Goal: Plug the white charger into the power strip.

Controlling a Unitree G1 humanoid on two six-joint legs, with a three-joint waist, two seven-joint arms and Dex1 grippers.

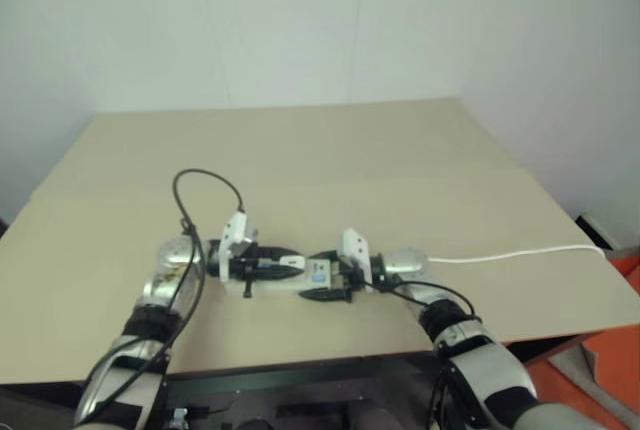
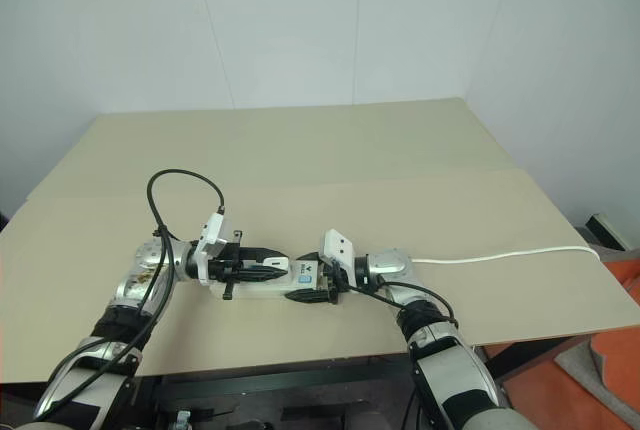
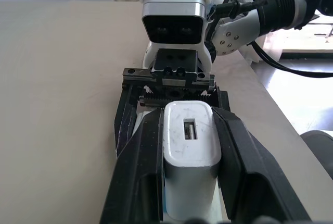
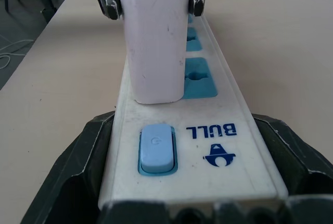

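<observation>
The power strip (image 4: 218,135) lies flat near the table's front edge, its blue switch (image 4: 156,148) at the end nearest my right gripper (image 4: 183,122). That gripper's black fingers (image 4: 86,151) press against both long sides of the strip. My left gripper (image 3: 188,114) is shut on the white charger (image 3: 188,151), holding it upright. The charger's (image 4: 154,41) lower end meets the strip's face over the socket closest to the switch; its prongs are hidden. From the head views, the two grippers face each other along the strip (image 2: 255,291).
The strip's thin white cord (image 1: 510,254) runs right across the tan table (image 1: 300,150) to its right edge. A black cable (image 1: 200,185) loops up from my left wrist. An orange object (image 1: 612,350) stands beyond the table's right corner.
</observation>
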